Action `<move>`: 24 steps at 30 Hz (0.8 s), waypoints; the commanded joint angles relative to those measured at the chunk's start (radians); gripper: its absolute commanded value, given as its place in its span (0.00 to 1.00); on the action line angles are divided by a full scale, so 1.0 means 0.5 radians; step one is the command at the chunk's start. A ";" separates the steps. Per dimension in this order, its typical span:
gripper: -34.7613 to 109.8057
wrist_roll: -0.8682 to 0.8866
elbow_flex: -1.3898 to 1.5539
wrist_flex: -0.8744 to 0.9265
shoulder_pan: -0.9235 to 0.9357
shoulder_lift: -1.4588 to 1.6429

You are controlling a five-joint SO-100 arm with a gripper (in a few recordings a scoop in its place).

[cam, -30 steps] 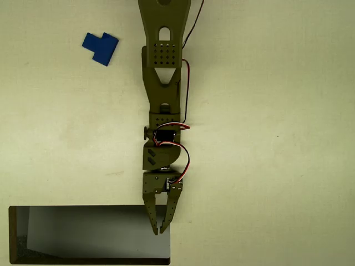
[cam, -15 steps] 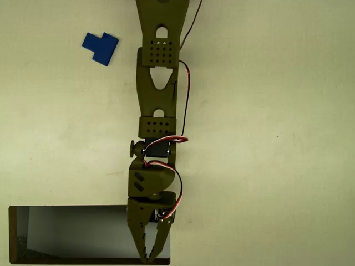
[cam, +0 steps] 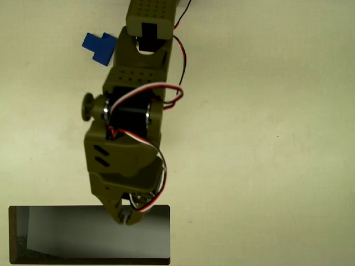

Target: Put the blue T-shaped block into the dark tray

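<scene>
- Blue against the pale table, the blue T-shaped block [cam: 99, 48] lies flat near the top left of the overhead view, its right edge tucked behind the arm's upper link, well apart from everything else that matters.
- Nothing grips the block: it rests on the bare table [cam: 266, 138] and has yet to be picked up.
- The dark tray [cam: 66, 235] sits at the bottom left, thin black rim around a glossy grey inside with a pale reflection across it; nothing lies in it.
- The olive-green arm runs down the middle of the view, foreshortened, with red, white and black wires looped at the wrist.
- The gripper [cam: 126, 216] points down over the tray's upper rim, far from the block; the fingers show beyond the wrist body, their tips nearly together.
- The step in hand looks like the reach for the block. To do it well, the arm should swing back toward the top left, open the fingers wider than the block's stem, and come straight down.
- Closing across the narrow stem rather than the wide bar would likely give a steadier hold on so flat a piece.
- No brand, label or readable writing appears anywhere.
</scene>
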 commanded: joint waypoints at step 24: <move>0.24 -2.332 4.225 0.325 0.607 2.777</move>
